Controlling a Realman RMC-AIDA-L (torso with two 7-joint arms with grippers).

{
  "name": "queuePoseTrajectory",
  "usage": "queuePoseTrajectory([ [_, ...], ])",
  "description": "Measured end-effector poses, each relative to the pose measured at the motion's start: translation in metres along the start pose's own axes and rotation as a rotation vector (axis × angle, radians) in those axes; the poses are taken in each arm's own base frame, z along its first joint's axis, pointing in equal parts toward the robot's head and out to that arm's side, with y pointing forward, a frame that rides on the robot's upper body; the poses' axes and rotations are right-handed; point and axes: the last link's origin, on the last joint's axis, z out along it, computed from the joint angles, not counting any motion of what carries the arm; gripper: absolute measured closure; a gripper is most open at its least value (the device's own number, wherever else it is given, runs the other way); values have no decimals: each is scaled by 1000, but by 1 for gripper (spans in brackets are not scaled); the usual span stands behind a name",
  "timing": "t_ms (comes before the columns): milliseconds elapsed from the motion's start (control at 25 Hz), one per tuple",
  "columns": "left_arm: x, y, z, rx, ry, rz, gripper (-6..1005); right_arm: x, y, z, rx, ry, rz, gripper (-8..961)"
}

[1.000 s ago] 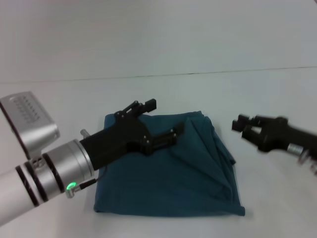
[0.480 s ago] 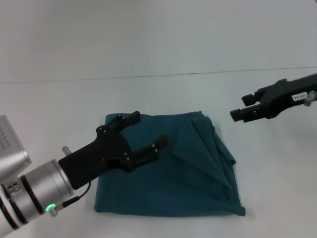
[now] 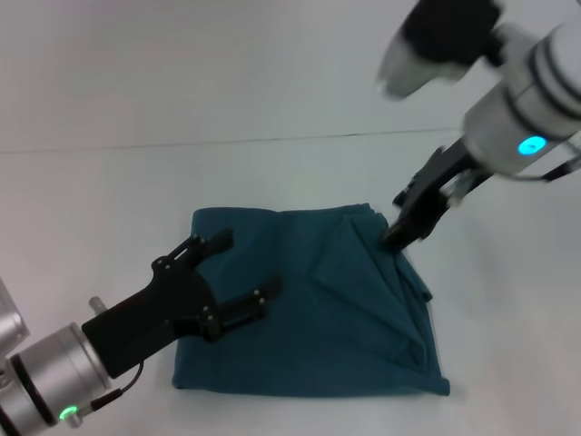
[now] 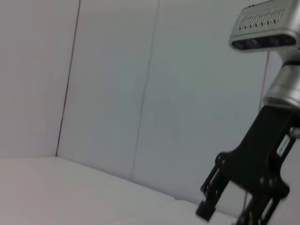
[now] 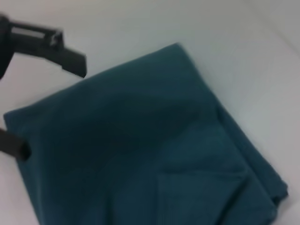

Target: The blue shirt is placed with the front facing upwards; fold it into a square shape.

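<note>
Swinging in from the side, the right gripper (image 3: pixel 399 230) has moved above the far right corner of the blue shirt (image 3: pixel 309 304), while the left gripper (image 3: pixel 238 275) has drawn back toward the robot and now hovers above the near left part of the cloth. The shirt lies on the white counter (image 3: pixel 109 209), already folded into a roughly square packet, with loose layers bunched and creased along its right edge. From where I stand no lettering shows on the upper face.

The left gripper's fingers stand apart, holding nothing. The right gripper points down with its tips above the corner; they are apart.

To my eye the fold is nearly done and only that ragged right side wants tidying. The cloth looks light, limp and easily dragged, so any pinch should take all the stacked layers at a corner or edge, or the upper ones may slide and open the packet.
</note>
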Motion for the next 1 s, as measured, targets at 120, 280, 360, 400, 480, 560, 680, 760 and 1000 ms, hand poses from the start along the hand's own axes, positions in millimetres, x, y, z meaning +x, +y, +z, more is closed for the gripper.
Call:
queuePoseTrajectory([
  [120,-3,0,-4,8,-2,-8,66,-6,14,21,11,15,-30,281],
  [280,-4,0,-7,11,-6,-13,66,-10,25,43,13,12,-42,283],
  [360,-5,1,-7,9,-11,-12,66,-13,31,52,31,4,-48,284],
  [400,-5,1,-7,7,-14,-11,67,-15,33,55,42,-1,-54,284],
  [480,-5,1,-7,5,-16,-11,67,-17,38,62,62,-7,-72,285],
  [560,-5,0,-6,5,-17,-10,67,-16,41,69,79,-5,-90,286],
  [680,-5,0,-6,7,-18,-10,67,-16,42,78,105,4,-100,287],
  [760,-5,-1,-6,9,-18,-10,67,-16,42,83,117,2,-104,288],
  [1000,-5,-1,-5,9,-18,-11,67,-13,42,93,137,14,-108,290],
])
